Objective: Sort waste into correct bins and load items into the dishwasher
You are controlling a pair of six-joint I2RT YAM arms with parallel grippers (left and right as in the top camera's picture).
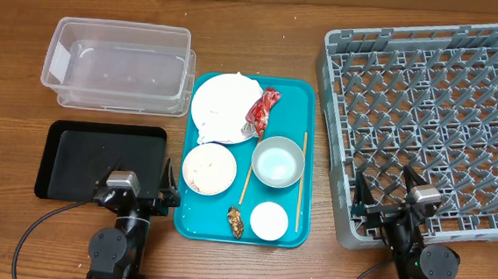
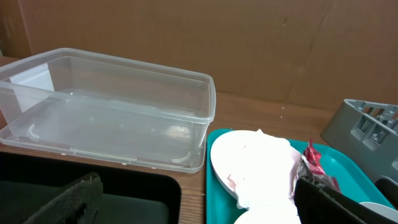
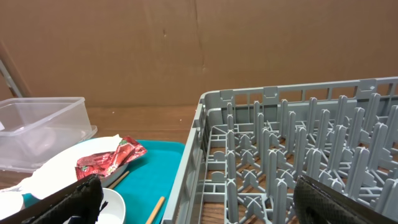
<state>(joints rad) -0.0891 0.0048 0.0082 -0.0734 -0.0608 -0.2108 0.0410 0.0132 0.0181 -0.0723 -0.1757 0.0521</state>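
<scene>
On the teal tray (image 1: 300, 95) lie a white plate (image 1: 211, 110) with crumpled napkins (image 1: 235, 90), a red wrapper (image 1: 262, 110), a bowl with rice remains (image 1: 209, 168), a pale bowl (image 1: 278, 162), a white cup (image 1: 270, 220), a brown scrap (image 1: 235, 222) and two chopsticks (image 1: 300, 183). The clear tub (image 1: 118, 64) and the black tray (image 1: 98, 160) sit to the left, and the grey dish rack (image 1: 435, 117) to the right. My left gripper (image 1: 138, 186) is open and empty by the black tray. My right gripper (image 1: 388, 198) is open and empty at the rack's near edge.
The left wrist view shows the clear tub (image 2: 106, 106), the black tray (image 2: 124, 199), the napkins (image 2: 261, 168) and the wrapper (image 2: 313, 163). The right wrist view shows the rack (image 3: 298, 143), the wrapper (image 3: 109, 160) and a chopstick (image 3: 155, 211). A cardboard wall stands behind.
</scene>
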